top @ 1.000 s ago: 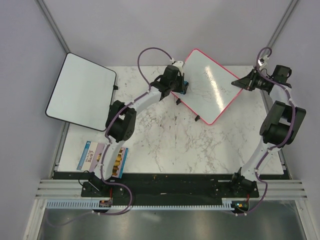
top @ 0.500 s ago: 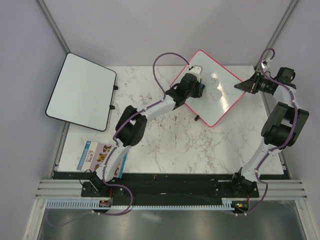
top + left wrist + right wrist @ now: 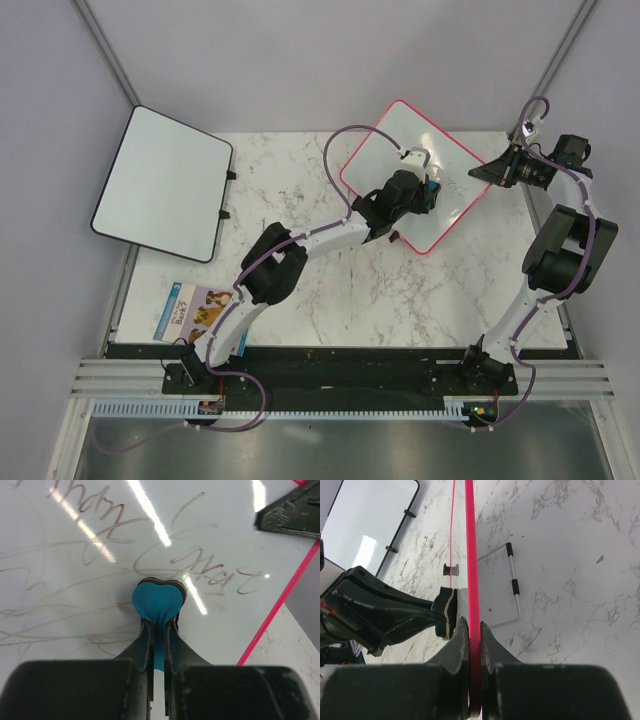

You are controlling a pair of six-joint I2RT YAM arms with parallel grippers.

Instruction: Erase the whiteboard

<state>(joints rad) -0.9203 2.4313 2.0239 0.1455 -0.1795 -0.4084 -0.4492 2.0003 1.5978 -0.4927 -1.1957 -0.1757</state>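
- My left gripper (image 3: 159,630) is pinching a blue eraser (image 3: 157,601), fingers pressed tight on it, wiping mid-board.
- My right gripper (image 3: 470,632) is clamping the pink edge (image 3: 470,540) of the whiteboard (image 3: 403,122), steadying it at the table (image 3: 330,290)'s far right.
- Grey scribbles (image 3: 210,572) ahead are calling for the next stroke, I judge. The pink edge is near on the right, with open board to the left.

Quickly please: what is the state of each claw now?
Left claw: closed on the blue eraser.
Right claw: closed on the whiteboard rim.
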